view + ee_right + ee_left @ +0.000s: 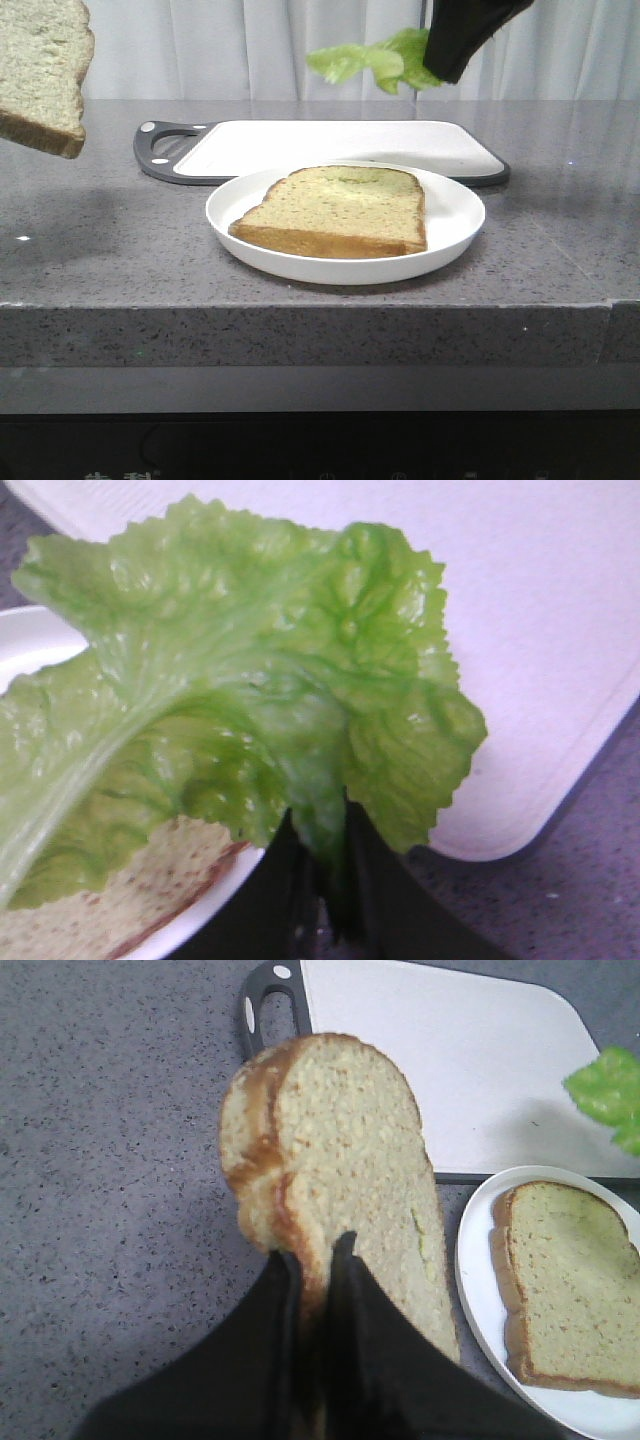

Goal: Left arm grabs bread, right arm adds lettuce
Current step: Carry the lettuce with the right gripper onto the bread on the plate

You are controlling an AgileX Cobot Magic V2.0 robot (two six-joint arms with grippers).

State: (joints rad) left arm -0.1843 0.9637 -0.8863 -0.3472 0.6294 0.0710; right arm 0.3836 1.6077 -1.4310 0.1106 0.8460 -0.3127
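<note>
The bread (pixel 40 70) hangs in the air at the far left, high above the counter. My left gripper (pixel 318 1250) is shut on its crust edge (pixel 340 1160); the gripper itself is outside the front view. The lettuce (pixel 370 62) is a ruffled green leaf held aloft at the back, above the far rim of the plate. My right gripper (pixel 452 70) is shut on it, its fingers pinching the leaf's edge (pixel 325 815). The leaf (pixel 250 700) spreads over the plate and cutting board below.
A white plate (pixel 450 200) in the middle of the grey counter holds a second bread slice (pixel 340 205), lying flat. Behind it lies a white cutting board (pixel 330 145) with a dark handle (pixel 160 145). The counter's front edge (pixel 300 305) runs just below the plate.
</note>
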